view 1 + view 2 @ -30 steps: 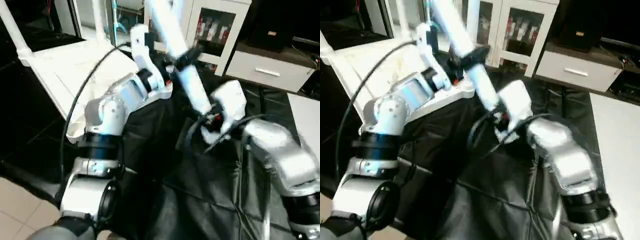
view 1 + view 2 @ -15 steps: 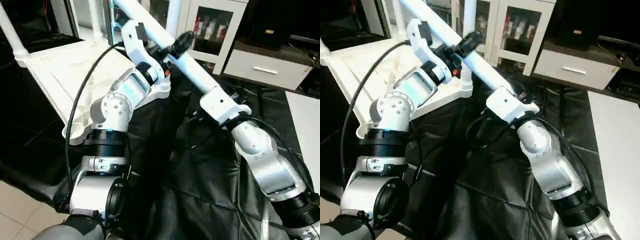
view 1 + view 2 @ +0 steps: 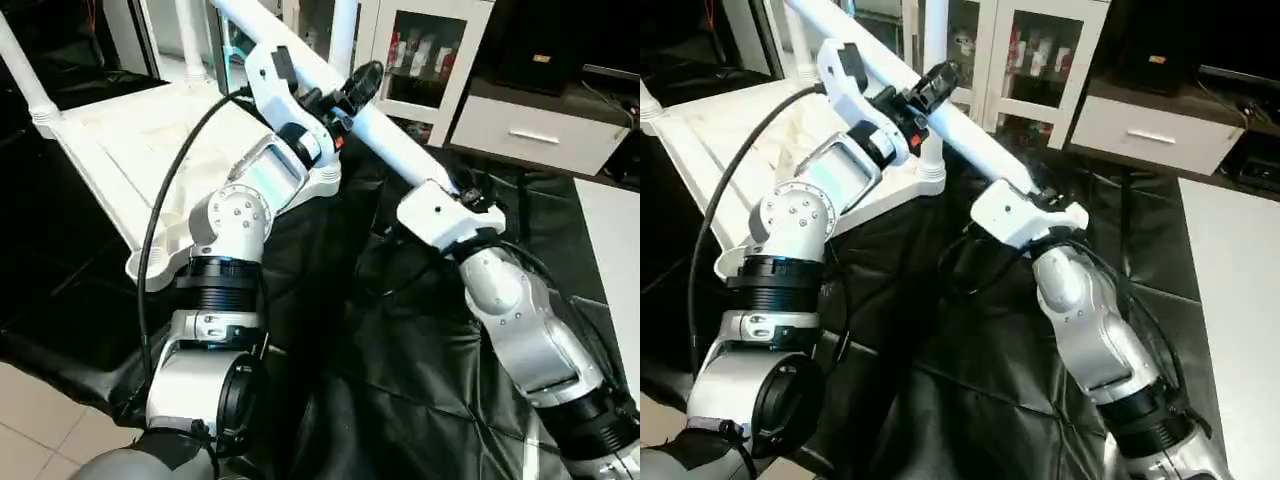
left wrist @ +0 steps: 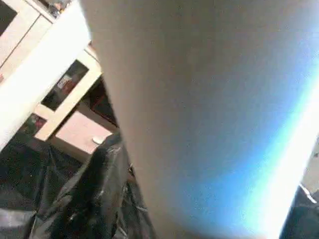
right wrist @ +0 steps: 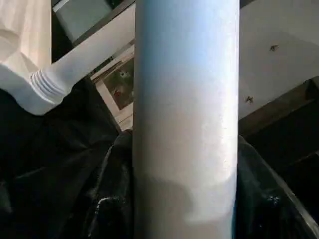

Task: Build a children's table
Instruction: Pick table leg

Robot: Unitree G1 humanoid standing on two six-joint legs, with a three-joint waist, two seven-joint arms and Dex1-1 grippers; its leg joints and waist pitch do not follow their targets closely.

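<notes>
I see a long, smooth white tube leg slanting up across the scene, above the black crinkled cover. My right pincer is clenched around its lower end. My left pincer sits higher on the same tube; I cannot tell whether its black fingers are gripping or loose. Beside the leg lies the white plastic table top, flat and rectangular, with other legs already standing upright in its corner sockets. Beyond the leg stands a white glass-door cabinet.
</notes>
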